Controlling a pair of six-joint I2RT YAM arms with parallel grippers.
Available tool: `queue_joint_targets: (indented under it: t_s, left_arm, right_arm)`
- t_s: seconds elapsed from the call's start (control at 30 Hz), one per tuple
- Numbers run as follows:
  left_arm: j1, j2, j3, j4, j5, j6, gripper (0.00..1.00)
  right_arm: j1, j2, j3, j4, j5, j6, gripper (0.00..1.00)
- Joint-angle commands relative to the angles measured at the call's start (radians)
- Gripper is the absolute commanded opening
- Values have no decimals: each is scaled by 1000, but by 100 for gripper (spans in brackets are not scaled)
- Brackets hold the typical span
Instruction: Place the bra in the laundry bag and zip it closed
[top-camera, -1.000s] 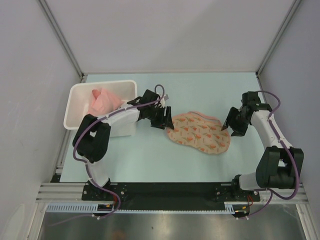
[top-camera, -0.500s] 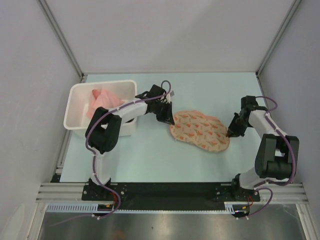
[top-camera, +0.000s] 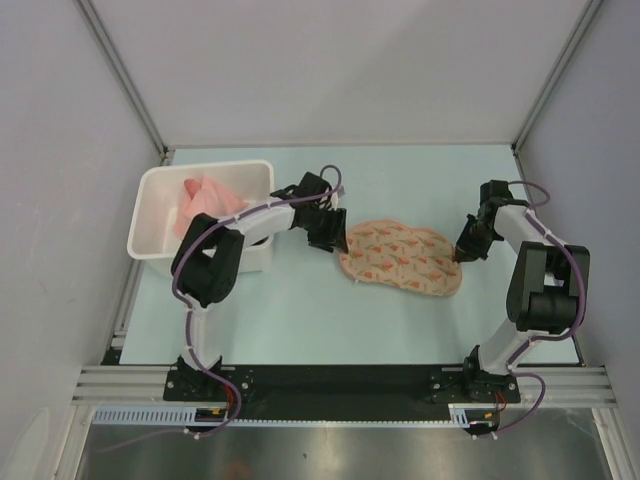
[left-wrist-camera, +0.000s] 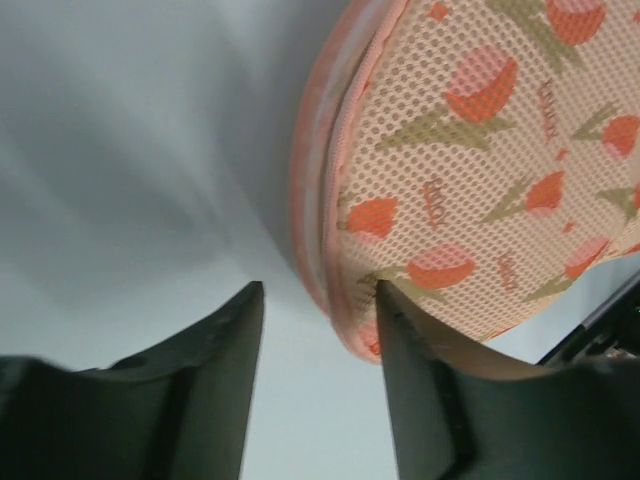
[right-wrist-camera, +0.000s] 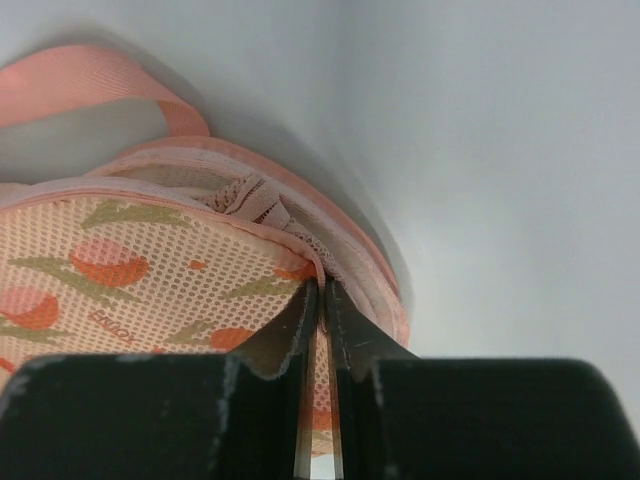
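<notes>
The laundry bag (top-camera: 400, 258), cream-peach mesh with orange print, lies flat mid-table. My left gripper (top-camera: 334, 240) is at its left end, open. In the left wrist view the bag's zipped rim (left-wrist-camera: 335, 200) curves down to the right finger (left-wrist-camera: 420, 380), and bare table shows in most of the gap of the gripper (left-wrist-camera: 318, 335). My right gripper (top-camera: 462, 252) is at the bag's right end, shut on the bag's rim (right-wrist-camera: 322, 290). Just above the jaws, the bra's (right-wrist-camera: 250, 205) beige lace peeks out of a gap in the bag (right-wrist-camera: 150, 260).
A white bin (top-camera: 160, 215) holding a pink cloth (top-camera: 205, 200) stands left of the bag, close behind my left arm. A pink loop strap (right-wrist-camera: 100, 85) sticks out from the bag's right end. Grey walls and frame posts enclose the table.
Both grippers have come in to the bag's two ends. The right one has closed on the rim. The left one closed, then opened partway. The bag has shifted slightly.
</notes>
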Motion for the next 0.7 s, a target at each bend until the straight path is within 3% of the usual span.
queue_joint_targets:
  t_s: [0.0, 0.2, 0.3, 0.47, 0.67]
  left_arm:
    - [7, -171, -106, -7, -81, -2, 59]
    - [-18, -525, -440, 168, -130, -78, 63]
    - [-108, -631, -553, 290, -162, -68, 59]
    - [-347, -615, -630, 491, -385, -1, 59]
    - [-407, -551, -749, 780, -538, 7, 52]
  right_arm:
    - [-8, -6, 58, 16, -5, -26, 12]
    - [-8, 40, 77, 12, -23, -22, 12]
    - [-9, 73, 93, 12, -50, -10, 13]
    - [-9, 100, 112, 14, -109, 14, 13]
    - [-9, 104, 109, 14, -141, 30, 13]
